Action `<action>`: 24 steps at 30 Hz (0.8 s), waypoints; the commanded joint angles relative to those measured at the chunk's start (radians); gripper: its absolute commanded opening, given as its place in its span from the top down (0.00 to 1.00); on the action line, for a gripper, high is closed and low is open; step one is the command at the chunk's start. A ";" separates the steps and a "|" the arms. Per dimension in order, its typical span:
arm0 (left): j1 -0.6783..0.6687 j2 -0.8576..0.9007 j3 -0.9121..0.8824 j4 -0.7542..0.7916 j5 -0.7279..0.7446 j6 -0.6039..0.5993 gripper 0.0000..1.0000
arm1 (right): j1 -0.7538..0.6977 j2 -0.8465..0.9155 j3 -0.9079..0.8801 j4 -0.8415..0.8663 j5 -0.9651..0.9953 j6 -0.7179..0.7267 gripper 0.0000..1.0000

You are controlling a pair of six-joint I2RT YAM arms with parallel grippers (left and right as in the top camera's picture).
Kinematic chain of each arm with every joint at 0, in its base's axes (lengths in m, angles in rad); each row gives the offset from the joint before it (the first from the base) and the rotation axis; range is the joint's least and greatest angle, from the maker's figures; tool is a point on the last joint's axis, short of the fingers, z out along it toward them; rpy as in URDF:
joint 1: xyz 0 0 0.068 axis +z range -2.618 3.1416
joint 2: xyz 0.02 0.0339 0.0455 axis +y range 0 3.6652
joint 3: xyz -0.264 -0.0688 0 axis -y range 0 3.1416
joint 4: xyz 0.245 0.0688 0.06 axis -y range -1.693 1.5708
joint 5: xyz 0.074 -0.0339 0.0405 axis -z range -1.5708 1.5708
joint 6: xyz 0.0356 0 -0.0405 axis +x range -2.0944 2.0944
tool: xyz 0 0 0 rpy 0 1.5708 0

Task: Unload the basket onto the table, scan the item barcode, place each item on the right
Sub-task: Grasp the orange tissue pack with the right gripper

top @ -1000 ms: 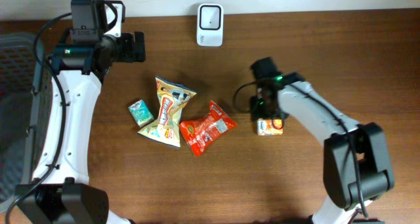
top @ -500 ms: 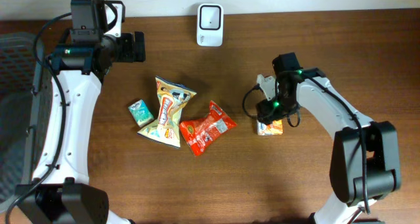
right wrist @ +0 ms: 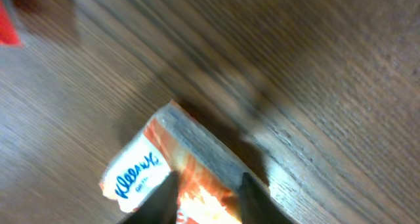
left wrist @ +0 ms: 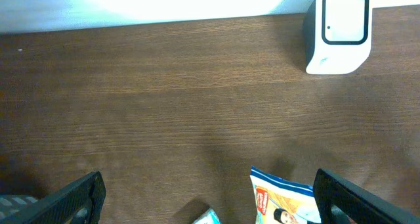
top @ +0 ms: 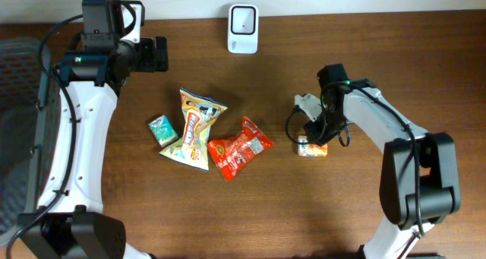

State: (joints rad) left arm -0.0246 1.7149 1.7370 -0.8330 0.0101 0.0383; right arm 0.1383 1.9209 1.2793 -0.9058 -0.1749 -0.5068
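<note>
The item, a small orange and white tissue pack [top: 313, 148], lies on the brown table right of centre. My right gripper [top: 313, 140] is down on it. In the right wrist view the two dark fingers [right wrist: 164, 194] are still closing over the pack's orange middle, with a gap between them; the picture is blurred. The white barcode scanner [top: 243, 19] stands at the table's back edge and also shows in the left wrist view [left wrist: 338, 30]. My left gripper [top: 161, 54] hovers wide open at the back left, holding nothing [left wrist: 210, 198].
A yellow snack bag [top: 196, 128], a red snack bag [top: 238, 146] and a small teal pack [top: 162, 130] lie in a group mid-table. A dark mesh basket [top: 15, 99] sits off the left edge. The yellow bag's top [left wrist: 282, 198] shows between the left fingers.
My right arm swung its wrist round over the tissue pack and its fingers narrowed onto it. The pack has barely shifted. The left arm has not moved.
</note>
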 commanded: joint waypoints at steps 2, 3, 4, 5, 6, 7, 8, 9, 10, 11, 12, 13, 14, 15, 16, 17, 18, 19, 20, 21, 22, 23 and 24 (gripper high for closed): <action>0.006 0.005 0.002 0.001 -0.007 0.016 0.01 | -0.016 0.023 0.005 -0.026 -0.009 0.005 0.87; 0.006 0.005 0.002 0.001 -0.007 0.016 0.01 | -0.016 0.023 0.006 -0.030 -0.009 0.030 0.90; 0.006 0.005 0.002 0.001 -0.007 0.016 0.01 | -0.016 0.023 0.006 -0.031 -0.009 0.062 0.94; 0.006 0.005 0.002 0.001 -0.007 0.016 0.01 | -0.016 0.023 0.006 -0.033 -0.010 0.093 0.96; 0.006 0.005 0.002 0.001 -0.007 0.016 0.01 | -0.016 0.022 0.010 -0.036 -0.009 0.132 0.96; 0.006 0.005 0.002 0.001 -0.007 0.016 0.01 | -0.016 0.022 0.015 -0.043 -0.010 0.180 0.96; 0.006 0.005 0.002 0.001 -0.007 0.016 0.01 | -0.016 0.021 0.027 -0.057 -0.018 0.249 0.96; 0.006 0.005 0.002 0.001 -0.007 0.016 0.01 | -0.016 0.021 0.043 -0.072 -0.031 0.304 0.96; 0.006 0.005 0.002 0.001 -0.007 0.016 0.01 | -0.016 0.021 0.067 -0.095 -0.057 0.377 0.96; 0.006 0.005 0.002 0.001 -0.007 0.016 0.01 | -0.016 0.021 0.083 -0.107 -0.079 0.418 0.96; 0.006 0.005 0.002 0.001 -0.007 0.016 0.01 | -0.016 0.021 0.106 -0.109 -0.099 0.529 0.96; 0.006 0.005 0.002 0.001 -0.007 0.016 0.01 | -0.016 0.021 0.116 -0.100 -0.107 0.645 0.96; 0.006 0.005 0.002 0.001 -0.007 0.016 0.01 | -0.016 0.021 0.117 -0.088 -0.106 0.731 0.96; 0.006 0.005 0.002 0.001 -0.007 0.016 0.01 | -0.016 0.021 0.117 -0.072 -0.106 0.784 0.96; 0.006 0.005 0.002 0.001 -0.007 0.016 0.01 | -0.016 0.021 0.117 -0.054 -0.103 0.804 0.96; 0.006 0.005 0.002 0.001 -0.007 0.016 0.01 | -0.016 0.021 0.116 -0.043 -0.095 0.805 0.96; 0.006 0.005 0.002 0.001 -0.007 0.016 0.01 | -0.016 0.021 0.116 -0.040 -0.067 0.825 0.96; 0.006 0.005 0.002 0.001 -0.007 0.016 0.01 | -0.016 0.021 0.116 -0.040 -0.038 0.840 0.93; 0.006 0.005 0.002 0.001 -0.007 0.016 0.01 | -0.016 0.021 0.116 -0.040 -0.036 0.797 0.84; 0.006 0.005 0.002 0.001 -0.007 0.016 0.01 | -0.016 0.021 0.116 -0.040 -0.043 0.705 0.75; 0.006 0.005 0.002 0.001 -0.007 0.016 0.01 | -0.015 0.021 0.116 -0.048 -0.063 0.576 0.62; 0.006 0.005 0.002 0.001 -0.007 0.016 0.01 | -0.015 0.021 0.116 -0.068 -0.079 0.459 0.54; 0.006 0.005 0.002 0.001 -0.007 0.016 0.01 | -0.016 0.021 0.116 -0.084 -0.084 0.384 0.47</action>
State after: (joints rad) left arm -0.0246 1.7149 1.7370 -0.8330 0.0101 0.0383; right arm 0.1265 1.9350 1.3808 -0.9577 -0.2386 0.1566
